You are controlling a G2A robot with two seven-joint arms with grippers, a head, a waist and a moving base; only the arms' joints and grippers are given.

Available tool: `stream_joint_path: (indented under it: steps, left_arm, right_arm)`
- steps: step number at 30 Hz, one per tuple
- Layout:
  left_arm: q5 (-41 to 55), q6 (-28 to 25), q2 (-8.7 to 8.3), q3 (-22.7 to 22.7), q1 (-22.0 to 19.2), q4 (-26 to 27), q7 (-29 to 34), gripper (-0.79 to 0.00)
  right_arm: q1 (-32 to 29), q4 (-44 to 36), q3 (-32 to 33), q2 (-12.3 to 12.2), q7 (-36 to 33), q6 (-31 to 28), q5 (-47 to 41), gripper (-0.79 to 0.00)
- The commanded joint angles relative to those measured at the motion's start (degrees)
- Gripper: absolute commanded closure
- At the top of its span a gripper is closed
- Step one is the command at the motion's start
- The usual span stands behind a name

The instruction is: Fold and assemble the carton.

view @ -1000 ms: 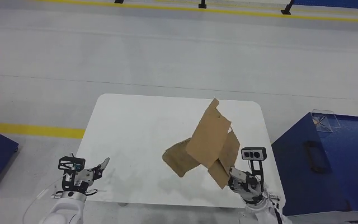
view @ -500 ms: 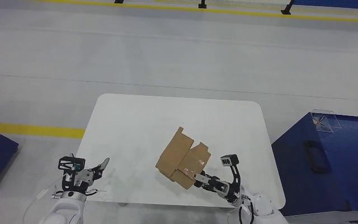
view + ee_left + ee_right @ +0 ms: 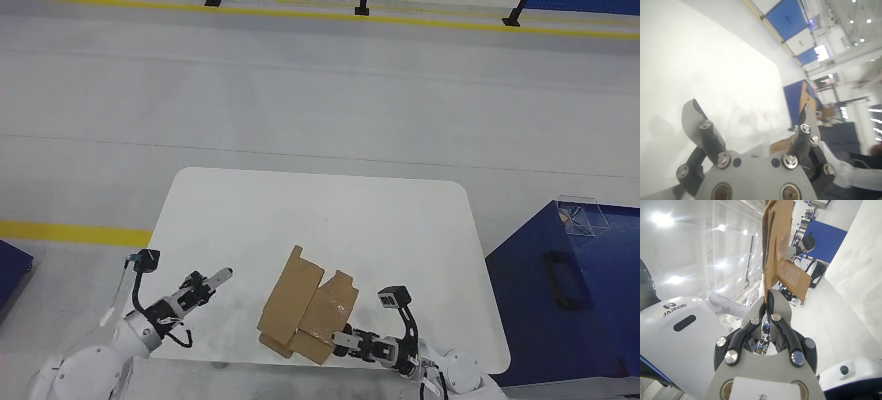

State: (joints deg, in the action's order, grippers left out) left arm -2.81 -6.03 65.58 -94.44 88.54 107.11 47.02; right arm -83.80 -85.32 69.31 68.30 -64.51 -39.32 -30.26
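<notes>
Right gripper (image 3: 768,298): closed on the near edge of the carton (image 3: 776,237), both fingers pinching the cardboard between them.
Carton at the right gripper: a flattened brown carton, seen edge-on in the right wrist view, running straight out from the fingertips; one loose flap (image 3: 794,280) angles off to the side just beyond the pinch.
Carton from the top view: the carton (image 3: 305,315) spreads away from the right gripper (image 3: 340,340) toward the left arm, with panels layered on each other, two flaps pointing away from the robot and shiny tape patches on its face. I cannot tell whether it rests on the desk.
Left gripper (image 3: 747,106): open, fingers spread wide with nothing between them; in the top view the left gripper (image 3: 215,275) is over the near left part of the desk, apart from the carton's left edge.
Desk (image 3: 300,210): white top with rounded corners, stretching beyond both grippers.
Beyond the right gripper's outer side: a blue cabinet (image 3: 560,290) beside the desk, a clear plastic stand (image 3: 580,212) on its top.
Room: pale grey floor (image 3: 300,80) with a yellow line (image 3: 70,233) out past the left gripper.
</notes>
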Motion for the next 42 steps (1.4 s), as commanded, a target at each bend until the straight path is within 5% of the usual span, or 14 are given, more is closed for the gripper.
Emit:
stream_joint_path:
  steps: [1, 8, 12, 13, 14, 17, 18, 26, 27, 28, 29, 42]
  left_arm:
    - [7.5, 3.8, -0.2, 1.1, -3.0, -2.0, 7.3, -0.785]
    - [14.6, 7.5, -0.95, 6.2, -9.1, -6.7, 26.0, -0.785]
    - [14.5, 6.2, -1.23, 7.7, -10.0, -7.7, 27.8, -0.776]
    - [14.7, 6.2, -1.26, 8.1, -10.1, -7.8, 27.9, -0.705]
    - [15.3, 6.1, -1.29, 8.6, -10.3, -7.9, 28.3, -0.489]
    - [16.8, 6.3, -1.42, 9.8, -10.9, -8.8, 30.2, -0.166]
    - [17.4, 6.3, -1.46, 10.1, -11.0, -9.1, 30.7, 0.0]
    - [22.0, 6.3, -2.1, 10.6, -11.4, -10.3, 35.2, 0.0]
    - [24.4, 7.2, -2.16, 10.7, -11.5, -11.0, 37.1, 0.0]
    - [26.7, 8.3, -2.2, 10.6, -11.8, -11.7, 38.8, 0.0]
    - [26.7, 8.3, -2.2, 10.6, -11.8, -11.7, 38.8, 0.0]
    - [27.7, 7.5, -2.08, 10.3, -11.6, -11.6, 35.7, 0.0]
  right_arm:
    - [0.1, 0.2, -0.4, -0.1, -1.1, 0.8, -0.9, 0.0]
    - [0.1, -0.2, -2.5, -0.3, -2.4, 2.0, -1.4, 0.0]
    - [-0.1, -1.0, -3.7, -0.5, -3.2, 2.8, -1.2, 0.0]
    - [-0.2, -1.1, -4.0, -0.5, -3.2, 2.8, -1.0, 0.0]
    - [-0.2, -1.3, -4.2, -0.6, -3.2, 2.8, -0.6, 0.0]
    - [-0.2, -1.2, -4.8, -0.7, -2.8, 2.4, -0.4, 0.0]
    - [-0.1, -1.2, -5.0, -0.7, -2.6, 2.2, -0.5, 0.0]
    - [0.0, -0.7, -5.8, -1.0, -2.1, 1.6, -1.0, 0.0]
    - [0.0, -0.7, -6.0, -1.0, -2.4, 1.9, -1.5, -0.071]
    - [0.0, -0.7, -6.0, -1.0, -2.4, 1.9, -1.5, -0.653]
    - [0.0, -0.7, -6.0, -1.0, -2.4, 1.9, -1.5, -0.785]
    - [0.4, -0.5, -5.0, -1.2, -0.1, 1.0, 1.7, -0.785]
